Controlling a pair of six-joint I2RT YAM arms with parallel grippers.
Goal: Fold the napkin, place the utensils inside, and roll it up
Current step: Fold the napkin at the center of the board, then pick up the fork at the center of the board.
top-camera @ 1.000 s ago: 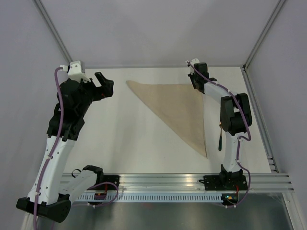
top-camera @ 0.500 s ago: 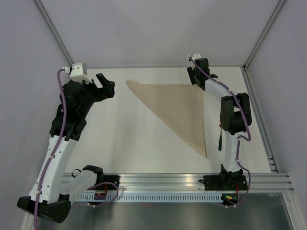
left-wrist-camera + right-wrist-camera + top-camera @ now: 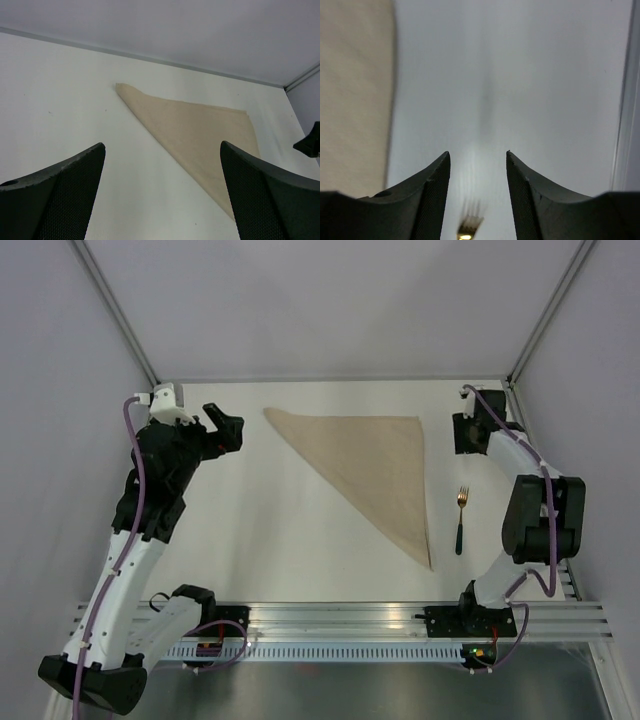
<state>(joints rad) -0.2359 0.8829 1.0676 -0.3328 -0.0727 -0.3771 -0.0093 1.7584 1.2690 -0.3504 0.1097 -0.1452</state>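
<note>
The napkin lies flat as a folded triangle on the far right half of your white table, one point toward the near edge. Plain grey walls close the table in on the left, far and right sides, and a metal rail runs along the near edge. Your left gripper hovers left of the cloth, jaws spread wide and empty. Your right gripper hangs just right of the cloth's far corner, jaws apart, holding nothing. The fork rests beside the napkin's right edge, not touching it, tines pointing far.
</note>
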